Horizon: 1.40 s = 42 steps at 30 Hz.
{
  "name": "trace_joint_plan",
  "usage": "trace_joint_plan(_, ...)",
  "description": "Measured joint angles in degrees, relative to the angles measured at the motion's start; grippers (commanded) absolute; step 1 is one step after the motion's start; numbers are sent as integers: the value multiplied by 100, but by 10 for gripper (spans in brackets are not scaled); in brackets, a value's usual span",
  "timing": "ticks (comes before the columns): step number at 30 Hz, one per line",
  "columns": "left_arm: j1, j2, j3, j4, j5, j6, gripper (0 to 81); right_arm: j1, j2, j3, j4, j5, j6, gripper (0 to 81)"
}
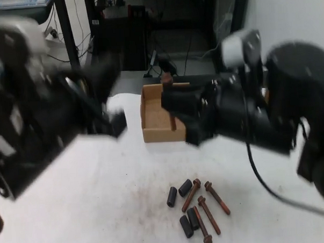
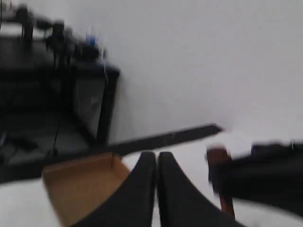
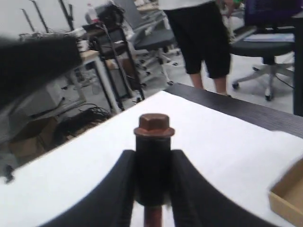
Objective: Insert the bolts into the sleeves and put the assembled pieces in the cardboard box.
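Standing upright, head up, the sleeved bolt [image 3: 153,126] is clamped in right fingers [image 3: 118,189] by the box [image 1: 152,134]; left fingers [image 2: 137,189] together.

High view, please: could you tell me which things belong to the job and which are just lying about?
Job: rusty bolt in black sleeve, in right tool; loose rusty bolts; loose black sleeves; brown cardboard box.
Idle: black rack; white bench.

White bench [image 1: 101,199]; black rack [image 1: 126,37] behind; office chair [image 3: 270,47].
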Motion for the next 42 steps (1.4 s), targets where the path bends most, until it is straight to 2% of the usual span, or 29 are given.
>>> trace_joint_plan(6, 0, 0, 0, 1530, 0, 18, 2, -426, 1043, -1497, 1818, 407, -93, 9)
trace_joint_plan(9, 0, 0, 0, 1897, 36, 18, 2, -719, 2382, -2993, 2871, 476, -93, 9)
trace_joint_plan(15, 0, -11, 0, 2299, 766, 18, 2, -891, 4034, -4772, 3985, 766, -93, 9)
trace_joint_plan(21, 0, -6, 0, 2339, 1007, 18, 2, -919, 4898, -5802, 4235, 809, -93, 9)
trace_joint_plan(28, 0, -6, 0, 2339, 1007, 18, 2, -987, 5329, -6242, 4265, 809, -93, 7)
trace_joint_plan(30, 0, -6, 0, 2339, 1007, 18, 2, -1012, 5377, -6266, 4297, 809, -93, 57)
trace_joint_plan(37, 0, -6, 0, 2339, 1007, 18, 2, -1082, 5403, -6269, 4435, 809, -135, 329)
trace_joint_plan(42, 0, -6, 0, 2339, 1036, 18, 2, -1144, 5403, -6277, 4434, 809, -135, 342)
